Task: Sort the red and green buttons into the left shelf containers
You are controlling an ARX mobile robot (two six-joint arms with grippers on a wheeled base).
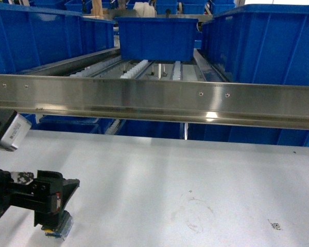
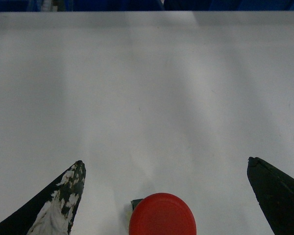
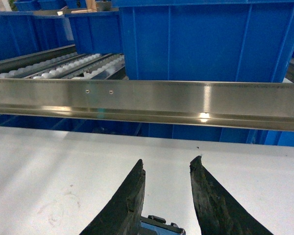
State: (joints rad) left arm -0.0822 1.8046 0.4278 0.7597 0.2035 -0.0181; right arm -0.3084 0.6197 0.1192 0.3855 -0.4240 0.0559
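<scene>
Only the left wrist view shows the red button (image 2: 162,214) on the white counter (image 2: 147,98), between the left end effector's (image 2: 166,169) widely spread fingers, untouched. The right end effector (image 3: 167,169) stands partly open, holding a blue item, facing blue bins (image 3: 206,39).

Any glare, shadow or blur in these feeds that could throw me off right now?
Head view: a bright glare spot on the steel rail; the left gripper sits dark at the frame's left edge. Left wrist view: soft light streaks across the table; the red button is slightly soft and cropped. Right wrist view: another glare spot on the rail; the right gripper is sharp.
</scene>
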